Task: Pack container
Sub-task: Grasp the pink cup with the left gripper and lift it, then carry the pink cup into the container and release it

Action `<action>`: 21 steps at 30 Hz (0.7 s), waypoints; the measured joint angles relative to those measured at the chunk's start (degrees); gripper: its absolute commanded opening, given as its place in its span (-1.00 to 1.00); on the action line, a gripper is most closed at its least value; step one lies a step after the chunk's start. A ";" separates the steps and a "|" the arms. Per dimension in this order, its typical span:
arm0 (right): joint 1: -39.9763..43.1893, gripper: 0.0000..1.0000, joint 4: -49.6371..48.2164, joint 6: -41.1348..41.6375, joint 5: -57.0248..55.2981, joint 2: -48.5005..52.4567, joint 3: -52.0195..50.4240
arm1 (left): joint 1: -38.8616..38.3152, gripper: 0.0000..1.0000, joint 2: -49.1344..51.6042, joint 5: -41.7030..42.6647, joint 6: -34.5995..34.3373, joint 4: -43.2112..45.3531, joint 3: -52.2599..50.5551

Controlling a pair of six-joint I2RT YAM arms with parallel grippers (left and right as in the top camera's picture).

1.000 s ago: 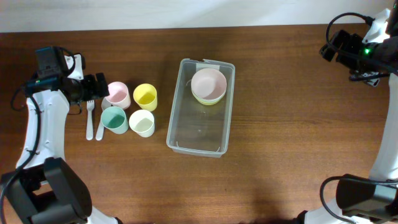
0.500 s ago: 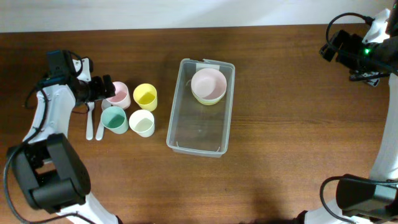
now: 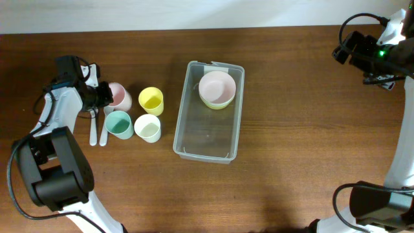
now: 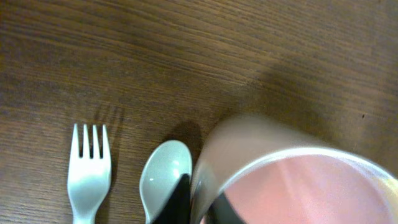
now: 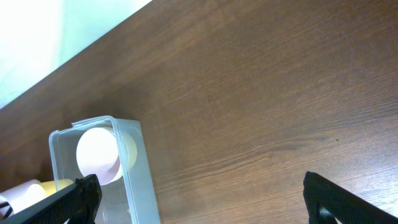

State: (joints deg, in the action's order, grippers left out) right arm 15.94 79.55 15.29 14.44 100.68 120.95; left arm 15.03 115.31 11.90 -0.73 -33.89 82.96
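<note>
Because the container [image 3: 207, 133], lying at the middle of the table [image 3: 291, 162], holds only two nested bowls [image 3: 217, 88] at its 12 o'clock end, packing looks barely begun. The right gripper [image 3: 346, 52] hangs at the table's 2 o'clock corner, jaws spread wide and empty. At the container's 9 o'clock stand four cups: the pink cup [image 3: 119, 96], yellow cup [image 3: 151, 99], teal cup [image 3: 119, 123] and white cup [image 3: 147, 127]. The left gripper [image 3: 107, 96] is pinched narrow on the pink cup's 9 o'clock rim, so grasping it seems the step in hand. The next move calls for a clean lift, then a carry toward 3 o'clock, clearing the yellow cup, into the container's free 6 o'clock half. The fork [image 4: 89, 174] and spoon [image 4: 165, 177] lie just beside the cup.
</note>
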 measured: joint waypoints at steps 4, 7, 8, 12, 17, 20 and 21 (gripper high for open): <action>0.00 0.98 0.00 -0.02 0.00 0.00 0.00 | 0.00 -0.98 0.00 -0.04 0.00 -2.34 1.68; 0.00 0.98 0.00 -0.02 0.00 0.00 0.00 | 0.00 -0.98 0.00 -0.04 0.00 -6.21 5.60; 0.00 0.98 0.00 -0.07 0.00 0.00 0.00 | 0.00 -0.98 0.00 -0.02 0.02 -7.63 7.41; 0.00 0.98 -0.02 -0.02 0.00 0.00 0.00 | -0.11 -0.98 -0.11 0.72 0.00 -14.86 17.03; 0.00 0.98 0.00 0.00 0.00 0.00 0.00 | -2.12 -0.98 -2.97 2.82 0.00 -24.11 27.63; 0.00 0.98 0.00 0.00 0.00 0.00 0.00 | -5.99 -0.98 -6.99 3.54 0.00 -27.93 30.16; 0.00 0.97 -0.02 -0.04 0.00 0.00 0.00 | -7.54 -0.97 -8.22 3.78 0.00 -29.00 30.53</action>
State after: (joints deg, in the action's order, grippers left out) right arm 15.94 79.53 15.25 14.44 100.68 120.95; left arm 7.49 107.09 15.68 -0.73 -62.89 113.49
